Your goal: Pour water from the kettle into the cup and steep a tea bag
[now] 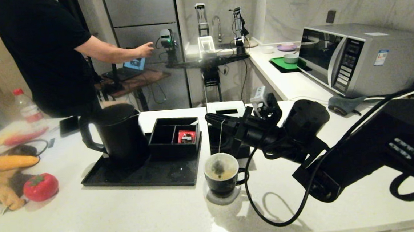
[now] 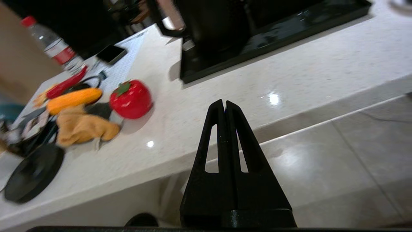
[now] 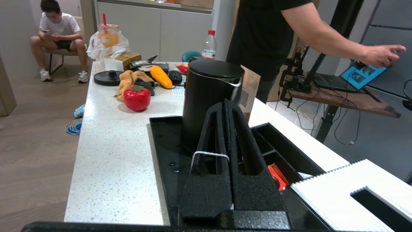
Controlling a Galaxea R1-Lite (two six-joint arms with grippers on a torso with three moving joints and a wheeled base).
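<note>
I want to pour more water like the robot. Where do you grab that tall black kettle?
Grab the kettle by its big loop handle. The handle sticks out on the kettle's left side, toward the toy tomato, and its opening looks roomy enough for fingers. So come in from the left, probably with the left end effector, since the compartment box sits close on the right.

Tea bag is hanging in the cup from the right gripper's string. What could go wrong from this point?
1. The right gripper holds only the thin string; it seems draped over one finger, so it might slip and drop into the cup.
2. A sideways pull might tip the cup, which holds liquid.
3. The arm's cable loops by the cup handle and might snag it.
</note>
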